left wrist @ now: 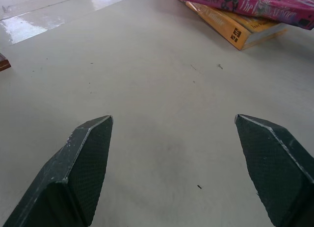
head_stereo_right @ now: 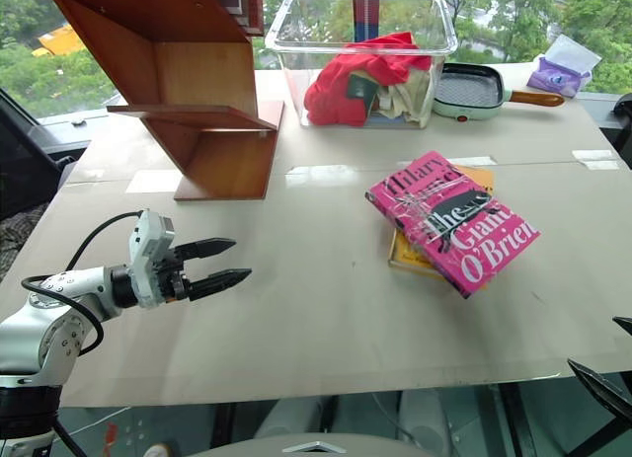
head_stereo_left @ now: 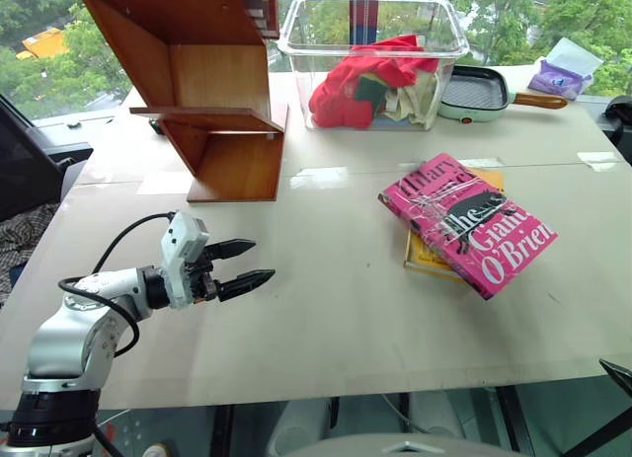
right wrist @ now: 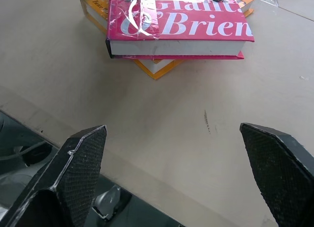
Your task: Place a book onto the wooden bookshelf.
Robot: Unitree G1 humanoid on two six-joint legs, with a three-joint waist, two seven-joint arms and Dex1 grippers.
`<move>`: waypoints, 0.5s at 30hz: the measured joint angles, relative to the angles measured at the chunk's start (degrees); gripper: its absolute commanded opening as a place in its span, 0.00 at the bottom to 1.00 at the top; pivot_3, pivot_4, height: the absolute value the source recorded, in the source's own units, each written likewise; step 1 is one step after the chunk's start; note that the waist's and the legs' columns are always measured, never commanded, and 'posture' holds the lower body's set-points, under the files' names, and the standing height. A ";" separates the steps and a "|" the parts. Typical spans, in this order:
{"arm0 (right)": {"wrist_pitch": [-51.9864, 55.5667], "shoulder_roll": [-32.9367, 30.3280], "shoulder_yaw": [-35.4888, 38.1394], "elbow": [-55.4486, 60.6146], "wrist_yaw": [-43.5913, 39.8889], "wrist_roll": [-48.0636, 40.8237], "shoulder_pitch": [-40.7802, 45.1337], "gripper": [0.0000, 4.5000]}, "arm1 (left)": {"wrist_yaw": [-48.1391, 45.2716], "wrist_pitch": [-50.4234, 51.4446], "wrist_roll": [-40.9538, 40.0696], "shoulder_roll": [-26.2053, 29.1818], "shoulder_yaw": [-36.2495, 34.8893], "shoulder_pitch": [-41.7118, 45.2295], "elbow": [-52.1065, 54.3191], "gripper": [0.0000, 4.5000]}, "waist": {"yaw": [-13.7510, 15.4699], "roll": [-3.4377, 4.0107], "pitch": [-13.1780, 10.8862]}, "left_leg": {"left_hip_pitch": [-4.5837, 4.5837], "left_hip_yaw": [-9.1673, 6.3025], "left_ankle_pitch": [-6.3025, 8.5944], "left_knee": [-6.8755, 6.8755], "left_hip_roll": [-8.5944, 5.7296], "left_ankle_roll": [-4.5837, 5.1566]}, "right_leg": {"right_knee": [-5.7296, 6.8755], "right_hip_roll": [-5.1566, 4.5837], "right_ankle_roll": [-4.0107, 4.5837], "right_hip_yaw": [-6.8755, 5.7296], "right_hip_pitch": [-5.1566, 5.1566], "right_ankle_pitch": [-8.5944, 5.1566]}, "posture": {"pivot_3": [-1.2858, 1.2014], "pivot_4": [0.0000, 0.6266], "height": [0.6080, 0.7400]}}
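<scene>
Pink book (head_stereo_left: 468, 223) rests on a yellow book (right wrist: 147, 65), seemingly untouched, on my worktop (head_stereo_left: 326, 309). My left claw (head_stereo_left: 242, 265) and right claw (right wrist: 171, 158) both gape wide, empty. Wooden bookshelf (head_stereo_left: 212, 112) stands well apart.

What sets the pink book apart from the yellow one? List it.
The pink book lies on top; the yellow book sits beneath it, mostly covered. The pink book looks larger, overhanging the yellow one. The pink cover is skewed relative to the yellow one. Both lie flat on the table.

Book (head_stereo_left: 467, 223) on 2nd book (head_stereo_left: 427, 257), bookshelf (head_stereo_left: 202, 87) far-left.
</scene>
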State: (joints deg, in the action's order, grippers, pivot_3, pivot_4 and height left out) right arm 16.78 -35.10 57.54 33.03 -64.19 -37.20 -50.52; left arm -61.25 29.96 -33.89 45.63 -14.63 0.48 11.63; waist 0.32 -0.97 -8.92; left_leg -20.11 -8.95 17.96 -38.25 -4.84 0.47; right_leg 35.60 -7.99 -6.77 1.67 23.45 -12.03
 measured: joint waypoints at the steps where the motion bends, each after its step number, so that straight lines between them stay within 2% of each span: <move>1: 0.00 0.00 0.00 0.00 0.00 0.00 0.00 0.98 | 0.00 0.00 0.00 0.00 0.00 0.00 0.00 0.91 | 0.06 0.00 0.00 | 0.00 0.00 0.00 0.00 0.00 0.00 | 0.00 0.00 0.00 0.00 0.00 0.00 | 0.52 0.24 0.89; 2: -0.11 0.02 0.00 0.00 0.08 0.00 0.03 0.98 | 0.04 -0.11 0.02 -0.02 0.00 0.11 -0.03 0.91 | 0.19 0.00 0.00 | 0.00 0.00 0.01 0.00 0.00 0.00 | 0.00 0.00 0.00 0.00 0.00 0.00 | 0.52 0.24 0.89; 5: 0.98 0.63 -1.44 1.40 7.63 0.09 6.44 0.98 | 0.01 -0.47 -0.07 -1.46 2.97 7.01 0.56 0.91 | 0.60 -0.10 -0.04 | -0.05 -0.02 0.00 -0.09 -0.02 0.00 | 0.00 -0.02 -0.02 -0.02 -0.02 0.01 | 0.52 0.24 0.89; 9: 3.71 0.31 -2.89 3.29 13.09 0.18 8.57 0.98 | -0.21 -0.41 -0.74 -2.57 4.87 10.88 3.06 0.91 | 0.49 -0.01 -0.01 | -0.05 -0.03 -0.12 -0.04 -0.08 -0.22 | 0.03 0.02 0.02 -0.03 0.03 0.02 | 0.52 0.24 0.89; 15: 11.59 -5.93 -5.39 5.33 20.94 2.66 13.89 0.98 | 0.35 0.79 -2.24 -4.25 8.37 16.19 6.10 0.91 | 0.28 -0.04 -0.06 | -0.11 0.06 -0.11 -0.05 -0.11 -0.23 | -0.04 0.01 0.01 0.03 0.07 0.02 | 0.52 0.24 0.89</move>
State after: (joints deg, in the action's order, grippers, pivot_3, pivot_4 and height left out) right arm 28.37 -41.03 52.15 38.36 -43.24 -34.55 -36.62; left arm -60.90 30.75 -36.13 41.37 -6.26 16.66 17.73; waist 0.60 -1.01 -8.98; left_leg -20.22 -8.89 17.85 -38.30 -4.95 0.24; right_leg 35.57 -7.98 -6.76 1.70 23.52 -12.01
